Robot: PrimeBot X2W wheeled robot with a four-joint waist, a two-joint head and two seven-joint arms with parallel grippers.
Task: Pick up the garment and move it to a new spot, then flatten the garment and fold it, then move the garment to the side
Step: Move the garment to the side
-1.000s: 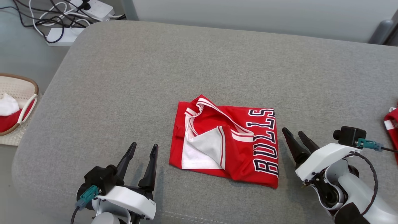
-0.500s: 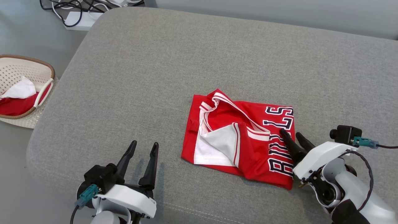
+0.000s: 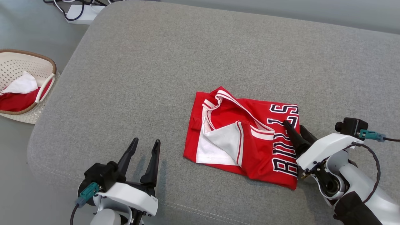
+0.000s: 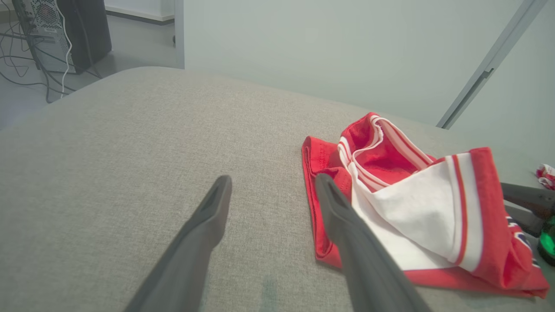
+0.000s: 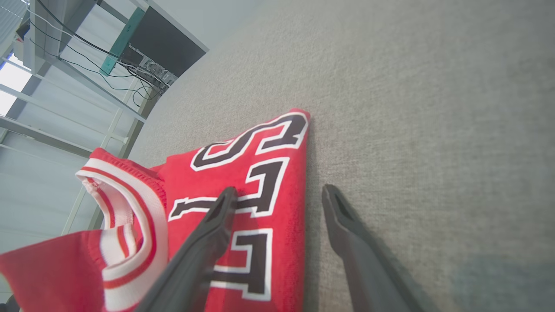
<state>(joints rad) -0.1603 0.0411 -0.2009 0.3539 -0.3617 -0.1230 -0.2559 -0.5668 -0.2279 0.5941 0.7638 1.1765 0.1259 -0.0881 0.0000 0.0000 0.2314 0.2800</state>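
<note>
Head view: folded red jersey (image 3: 243, 137) is laid mid-cushion on grey sofa (image 3: 156, 62), long axis run roughly left-right, lettered edge (BULLS) turned toward right gripper (image 3: 293, 125). That edge is straddled by its spread fingers, nothing clasped. Left gripper (image 3: 146, 140), likewise spread and empty, is parked off opposite edge. Right arm is judged nearer.

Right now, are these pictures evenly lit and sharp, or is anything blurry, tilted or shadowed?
Head view: soft, even light, sharp throughout, with only a faint shadow on the grey cushion under the left gripper. Left wrist view: the near fingers look soft, while the red jersey is crisp. Right wrist view: the whole scene sits tilted, and a bright patch glares at the left edge.
</note>
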